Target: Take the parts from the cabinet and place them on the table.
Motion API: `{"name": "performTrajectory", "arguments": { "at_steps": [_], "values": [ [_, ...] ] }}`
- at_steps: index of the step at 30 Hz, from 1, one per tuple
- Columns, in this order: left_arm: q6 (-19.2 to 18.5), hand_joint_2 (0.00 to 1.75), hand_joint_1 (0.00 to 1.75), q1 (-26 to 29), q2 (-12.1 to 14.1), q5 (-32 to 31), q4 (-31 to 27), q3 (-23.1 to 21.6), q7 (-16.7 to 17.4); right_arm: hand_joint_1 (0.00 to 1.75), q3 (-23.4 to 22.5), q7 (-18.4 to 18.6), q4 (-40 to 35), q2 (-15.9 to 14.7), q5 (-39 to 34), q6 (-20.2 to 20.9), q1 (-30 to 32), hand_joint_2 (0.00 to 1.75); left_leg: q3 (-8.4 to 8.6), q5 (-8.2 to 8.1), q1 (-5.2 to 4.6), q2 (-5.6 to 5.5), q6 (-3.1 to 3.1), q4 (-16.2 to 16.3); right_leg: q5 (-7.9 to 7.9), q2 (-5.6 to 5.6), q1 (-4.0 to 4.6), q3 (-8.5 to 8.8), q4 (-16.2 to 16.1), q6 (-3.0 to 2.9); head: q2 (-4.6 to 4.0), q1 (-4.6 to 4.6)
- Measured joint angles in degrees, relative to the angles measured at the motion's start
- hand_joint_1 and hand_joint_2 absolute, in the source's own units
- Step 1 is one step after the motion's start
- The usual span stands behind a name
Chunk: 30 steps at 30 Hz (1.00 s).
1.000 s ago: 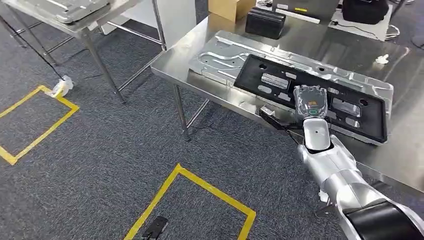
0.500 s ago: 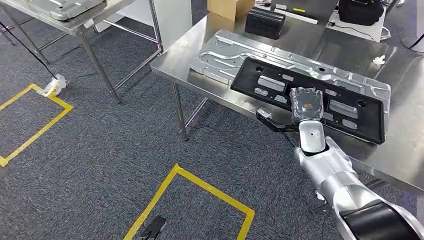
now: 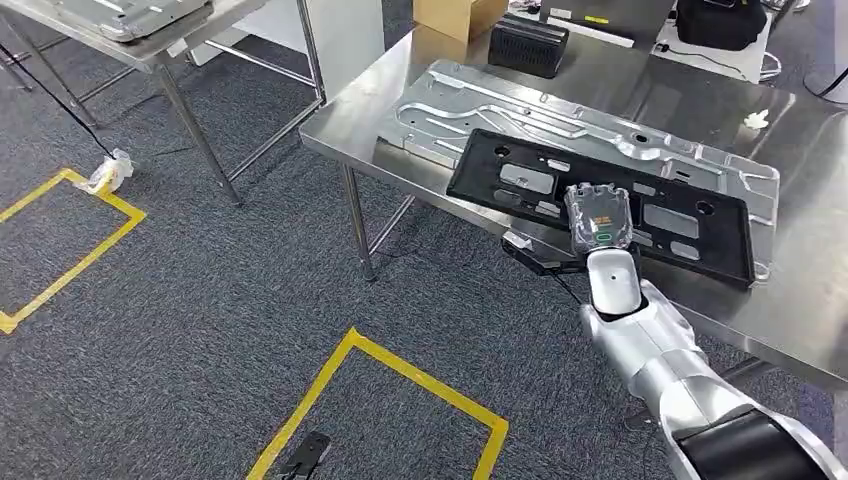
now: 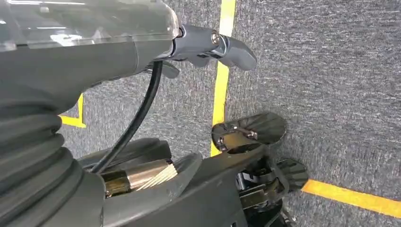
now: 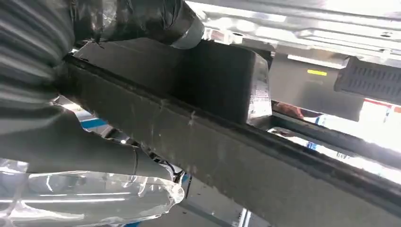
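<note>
Right hand [image 3: 598,216] gripped the near edge of the black panel [image 3: 640,205], which lay on the silver plate [image 3: 480,100] on the surface [image 3: 350,135]. Left hand [image 4: 208,42] probably held nothing. Risk: panel overhung the near edge, could tip off on release.

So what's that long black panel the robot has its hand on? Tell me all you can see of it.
The black panel is a long, flat rectangular frame, matte and plastic-looking, with several rectangular cut-outs and small round holes. It lies slanted across a silver stamped metal sheet on the steel table, its near long edge at the table's front edge. The robot's right hand grips that near edge around the middle; the right wrist view shows dark fingers wrapped over its thick rim.
</note>
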Motion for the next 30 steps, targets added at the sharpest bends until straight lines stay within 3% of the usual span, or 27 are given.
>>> {"name": "performTrajectory", "arguments": {
  "at_steps": [4,6,7,8,9,12,13,15,17,18,19,20,23,24,25,28,29,30],
  "values": [
    [0.4,1.75,0.0,0.0,0.0,-0.4,0.0,0.0,0.0,1.75,0.0,-0.9,0.0,0.0,0.0,0.0,0.1,1.75,-0.06,-0.04,-0.01,0.0,0.06,0.1,0.06,0.01,-0.08,0.04,-0.1,0.06,0.0,0.0],
    [0.7,1.75,0.0,-0.1,0.0,-0.4,0.0,0.0,-0.1,1.75,0.2,-1.0,0.0,0.3,0.0,0.0,0.2,1.75,0.15,0.0,-0.19,0.06,0.82,0.0,0.36,0.38,-0.35,0.18,-0.7,0.67,0.0,-0.04],
    [0.7,1.75,0.0,-0.1,0.0,-0.5,0.0,0.0,-0.2,1.75,0.2,-1.1,-0.2,0.4,0.0,0.0,0.2,1.75,0.8,0.59,0.08,0.3,1.26,-1.4,0.58,0.61,-0.02,0.57,-1.2,1.03,0.0,-0.02],
    [0.8,1.75,0.0,-0.1,-0.3,-0.5,0.0,0.0,-0.2,1.75,0.3,-1.2,-0.4,0.4,0.0,0.0,0.4,1.75,1.73,1.31,0.6,0.95,1.32,-2.8,0.09,-0.23,0.0,0.55,-0.8,0.94,0.0,-0.04],
    [0.9,1.75,0.0,0.0,-0.3,-0.5,0.0,0.1,-0.3,1.75,0.3,-1.2,-0.3,0.4,0.0,0.1,0.3,1.75,2.23,1.62,0.77,1.01,1.76,-3.6,-1.52,-1.57,0.2,-0.37,1.2,1.07,0.0,0.19],
    [0.8,1.75,0.0,0.0,-0.3,-0.7,0.0,0.1,-0.3,1.75,0.5,-1.4,-0.3,0.7,0.0,0.2,0.6,1.75,2.42,1.44,0.89,1.6,1.51,-3.7,-6.9,-3.17,-0.76,-6.28,13.5,1.99,0.0,0.15],
    [0.9,1.75,0.0,0.1,-0.3,-0.9,0.0,0.1,-0.3,1.75,0.6,-1.4,-0.3,0.7,0.0,0.2,0.9,1.75,2.42,1.3,1.0,1.65,1.3,-3.6,-7.05,-3.3,-1.15,-7.31,15.4,2.3,0.0,0.17],
    [0.9,1.75,0.0,0.3,-0.3,-1.0,0.0,0.1,-0.2,1.75,0.8,-1.4,-0.3,0.7,0.0,0.2,1.2,1.75,2.43,1.01,1.28,1.69,0.87,-3.3,-5.56,-3.43,-1.56,-6.77,14.0,2.73,0.0,0.17],
    [0.9,1.75,0.0,0.4,-0.3,-1.0,0.0,0.1,-0.2,1.75,0.8,-1.4,-0.3,0.7,0.0,0.3,1.2,1.75,2.42,0.15,2.06,1.77,-0.16,-2.2,-0.71,-3.8,-2.21,-2.17,5.1,3.62,0.0,0.2],
    [0.9,1.75,0.0,0.4,-0.3,-1.0,0.0,0.1,-0.2,1.75,0.8,-1.4,-0.3,0.7,0.0,0.3,1.1,1.75,2.35,-0.53,2.32,1.86,-0.77,-1.3,0.55,-4.22,-2.63,0.21,0.1,4.22,0.0,0.17],
    [1.0,1.75,0.0,0.3,-0.2,-1.0,0.0,0.1,-0.2,1.75,0.9,-1.4,-0.3,0.7,0.0,0.3,1.0,1.75,1.95,-0.93,2.06,1.87,-1.43,-1.0,-0.86,-3.89,-1.95,0.52,0.8,4.2,0.0,0.35],
    [1.0,1.75,0.0,0.3,-0.2,-1.1,0.0,0.1,-0.2,1.75,0.9,-1.4,-0.4,0.8,0.0,0.3,1.1,1.75,1.87,-1.23,1.87,1.8,-1.9,-0.4,-0.77,-3.38,-1.98,0.32,0.6,2.81,0.0,0.18],
    [0.9,1.75,0.0,0.4,-0.3,-1.1,0.0,0.1,-0.5,1.75,0.9,-1.3,-0.3,0.7,0.0,0.3,1.2,1.75,2.4,-1.4,2.04,1.94,-2.84,-1.1,-1.34,-3.2,-1.76,0.14,1.1,1.31,0.0,0.24],
    [0.9,1.75,0.0,0.4,-0.3,-1.2,0.0,0.1,-0.6,1.75,0.9,-1.3,-0.4,0.7,0.0,0.3,1.2,1.75,2.36,-2.01,2.26,1.92,-3.11,-0.6,-1.39,-3.03,-1.89,0.43,0.9,0.82,0.0,0.15],
    [0.9,1.75,0.0,0.3,-0.3,-1.2,0.0,0.1,-0.7,1.75,0.9,-1.4,-0.5,0.7,0.0,0.3,1.2,1.75,1.56,-3.28,2.23,1.89,-2.98,1.8,-1.62,-2.95,-1.81,0.78,0.9,0.39,0.0,0.15],
    [0.9,1.75,0.0,0.2,-0.3,-1.3,0.0,0.1,-0.8,1.75,0.9,-1.4,-0.4,0.8,0.0,0.3,1.4,1.75,-5.59,-8.57,1.73,1.88,-2.64,15.2,-2.25,-2.78,-1.08,1.45,0.9,-0.56,0.0,0.11],
    [0.9,1.75,0.0,0.3,-0.3,-1.3,0.0,0.1,-0.8,1.75,0.9,-1.4,-0.4,0.8,0.0,0.3,1.5,1.75,-7.81,-8.76,1.54,1.88,-2.29,18.3,-2.49,-2.68,-0.71,1.7,0.9,-0.81,0.0,0.09],
    [0.9,1.75,0.0,0.4,-0.3,-1.3,0.0,0.1,-0.8,1.75,0.9,-1.5,-0.4,0.8,0.0,0.3,1.6,1.75,-8.39,-8.16,1.38,1.87,-1.98,18.5,-2.62,-2.59,-0.48,1.87,0.9,-0.93,0.0,0.09]
  ]
}}
